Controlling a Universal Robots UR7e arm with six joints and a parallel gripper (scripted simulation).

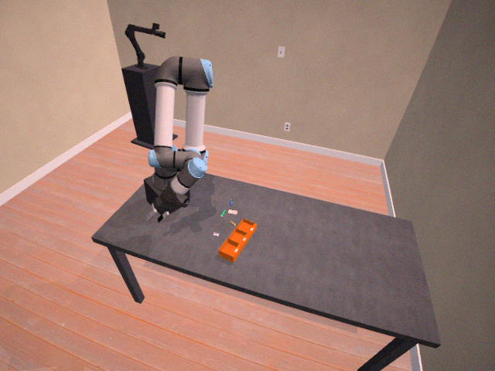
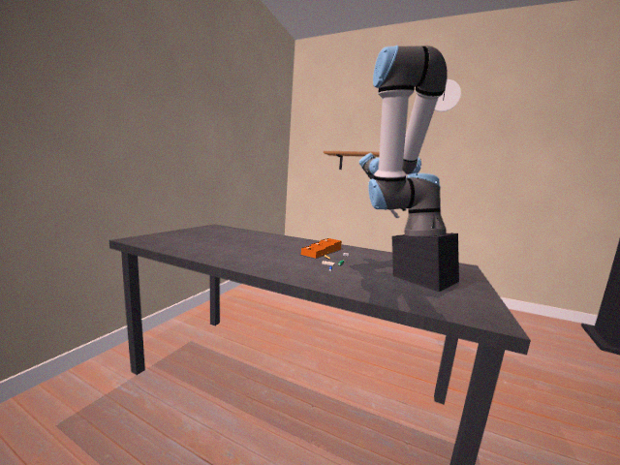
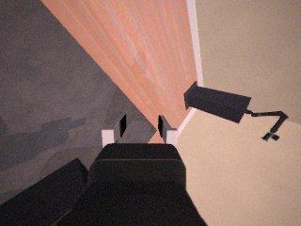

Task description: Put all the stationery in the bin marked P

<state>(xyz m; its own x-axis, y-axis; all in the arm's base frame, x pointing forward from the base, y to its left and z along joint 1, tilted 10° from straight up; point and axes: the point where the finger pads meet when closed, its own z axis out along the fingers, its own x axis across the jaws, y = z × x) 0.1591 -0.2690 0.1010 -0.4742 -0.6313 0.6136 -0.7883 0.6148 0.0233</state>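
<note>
An orange row of bins stands on the dark table; its labels are too small to read. Beside it lie several small things: a blue one, a green one, a beige one, a thin orange-yellow one and a pale one. My gripper is open and empty, above the table's left end near the arm's base, well away from these things. The wrist view shows none of them.
The arm's black base block stands on the table's end. A black pedestal with a camera arm stands on the floor by the wall. The table edge runs beyond the gripper.
</note>
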